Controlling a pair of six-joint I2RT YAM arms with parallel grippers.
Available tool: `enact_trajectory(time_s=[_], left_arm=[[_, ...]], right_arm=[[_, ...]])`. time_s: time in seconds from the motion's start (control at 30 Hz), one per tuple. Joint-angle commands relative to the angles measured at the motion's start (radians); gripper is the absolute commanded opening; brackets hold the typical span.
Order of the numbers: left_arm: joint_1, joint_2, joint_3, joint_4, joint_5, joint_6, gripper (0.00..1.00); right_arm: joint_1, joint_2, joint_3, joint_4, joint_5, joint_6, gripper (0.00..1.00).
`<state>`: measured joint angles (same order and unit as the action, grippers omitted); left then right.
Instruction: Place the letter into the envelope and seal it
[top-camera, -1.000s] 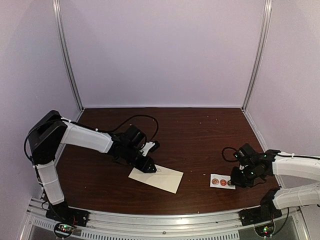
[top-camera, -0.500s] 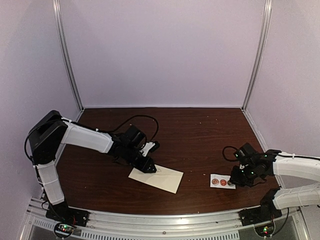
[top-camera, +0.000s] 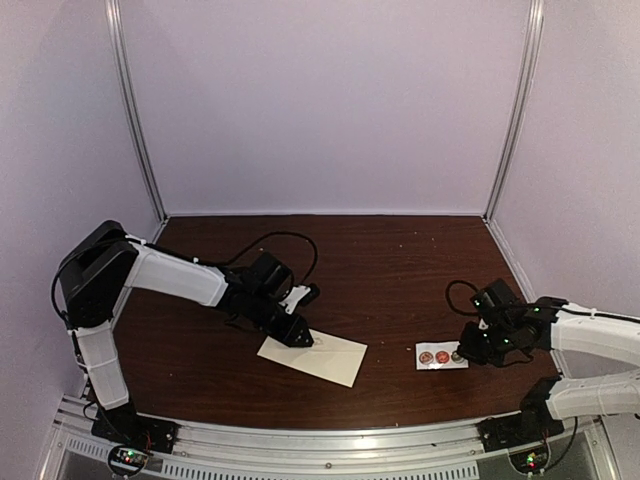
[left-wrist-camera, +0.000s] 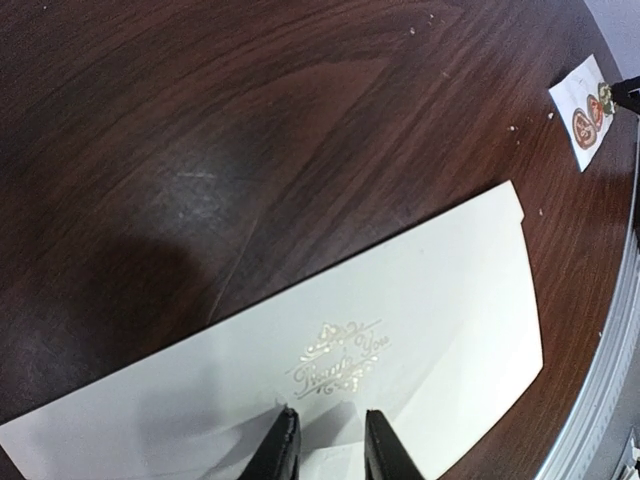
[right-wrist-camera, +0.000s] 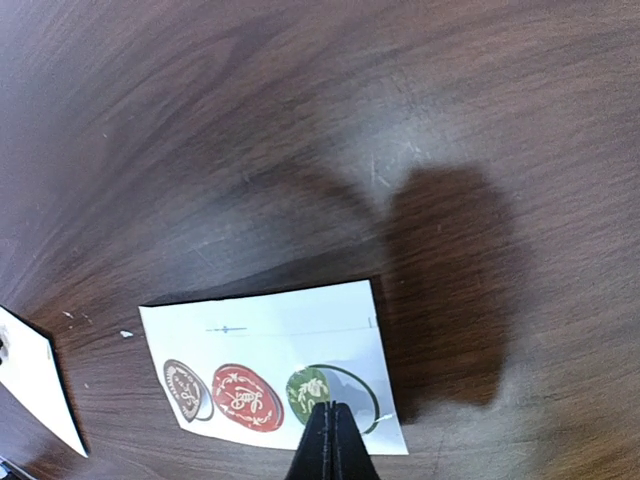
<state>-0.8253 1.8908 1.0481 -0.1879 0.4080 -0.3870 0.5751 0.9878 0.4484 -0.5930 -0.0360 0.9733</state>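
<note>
The cream envelope (top-camera: 312, 356) lies flat near the table's front, its face with the gold "Thank You" print (left-wrist-camera: 340, 355) turned up. My left gripper (top-camera: 298, 338) is low over the envelope's left part. In the left wrist view its fingers (left-wrist-camera: 283, 450) stand a little apart, tips down on the paper, with nothing between them. My right gripper (top-camera: 462, 354) is at the right end of the white sticker strip (top-camera: 441, 356). There its jaws (right-wrist-camera: 331, 410) are shut on the edge of the green sticker (right-wrist-camera: 308, 388), which sits shifted off its printed ring. The letter is out of view.
A red sticker (right-wrist-camera: 243, 395) and a brown one (right-wrist-camera: 183, 385) sit left of the green one on the strip (right-wrist-camera: 290, 335). A metal rail (top-camera: 320, 440) runs along the near edge. Lilac walls close the back and sides.
My right gripper's jaws closed at the green sticker and drew slightly back and left, and the strip slid a little left with them. The left arm and envelope stayed still.
</note>
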Motion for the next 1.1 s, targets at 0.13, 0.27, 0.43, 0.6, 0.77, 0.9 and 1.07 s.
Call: enact_trajectory(time_s=[0.13, 0.27, 0.43, 0.6, 0.77, 0.9, 1.07], left_arm=[[0.005, 0.029, 0.01, 0.0, 0.014, 0.005, 0.25], [0.005, 0.025, 0.017, -0.004, 0.008, 0.01, 0.25], [0.005, -0.018, 0.048, -0.004, -0.013, 0.046, 0.34], [0.005, -0.115, 0.082, 0.001, -0.058, 0.102, 0.53], [0.005, -0.195, 0.156, 0.015, -0.041, 0.165, 0.68], [0.005, -0.204, 0.21, 0.059, 0.078, 0.204, 0.73], [-0.035, -0.139, 0.308, 0.067, 0.227, 0.222, 0.72]], right_arm=[[-0.007, -0.076, 0.024, 0.112, 0.004, -0.009, 0.0], [-0.006, -0.097, 0.036, 0.129, -0.003, -0.037, 0.0], [-0.007, -0.125, 0.087, 0.128, 0.021, -0.101, 0.0], [-0.006, -0.128, 0.121, 0.181, -0.013, -0.189, 0.0], [-0.006, -0.102, 0.156, 0.235, -0.106, -0.275, 0.0], [-0.006, -0.081, 0.184, 0.276, -0.21, -0.349, 0.0], [-0.006, -0.056, 0.199, 0.364, -0.434, -0.408, 0.0]])
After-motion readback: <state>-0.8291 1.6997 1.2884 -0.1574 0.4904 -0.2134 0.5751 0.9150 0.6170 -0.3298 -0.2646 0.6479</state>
